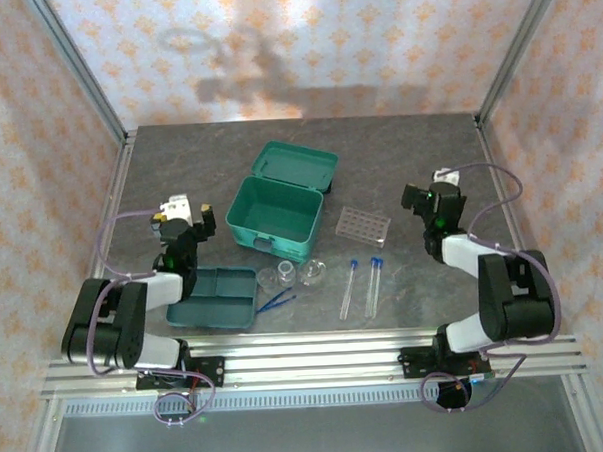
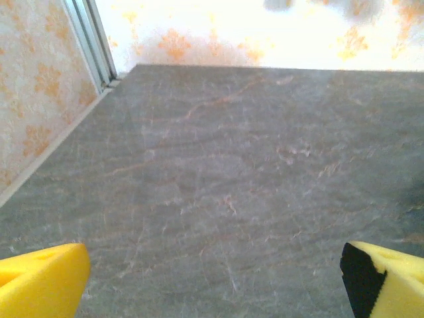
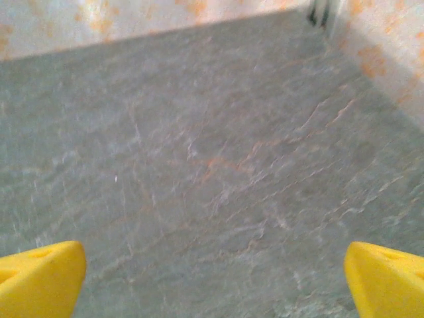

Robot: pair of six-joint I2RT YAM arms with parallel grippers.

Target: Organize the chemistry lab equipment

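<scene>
1. Top external view: the left gripper (image 1: 189, 213) hangs over the table (image 1: 159, 172) on the left. Its fingers stand apart with nothing between them.
2. The tray (image 1: 200, 310) lies just nearward of that gripper, toward the arm bases, and is not touching it.
3. The right gripper (image 1: 428, 190) hangs over the right side of the table, also spread wide and empty.
4. The rack (image 1: 363, 223) lies flat, near the right gripper and to its left, with a gap between them.
5. Three tubes (image 1: 348, 289) lie side by side nearward of the rack, blue caps pointing away from the bases. They are apart from both grippers.
6. Three vessels (image 1: 311, 273) stand next to each other between tray and tubes, just in front of the open case (image 1: 281, 212).
7. The tweezers (image 1: 278, 300) lie just right of the tray, nearward of the vessels.
8. Left wrist view: the left gripper (image 2: 212, 275) shows yellow fingertips (image 2: 40, 281) at the two lower corners, with bare table (image 2: 218, 165) between them.
9. Right wrist view: the right gripper (image 3: 215, 275) has its fingertips (image 3: 387, 281) spread just as wide over bare table (image 3: 212, 152).
</scene>
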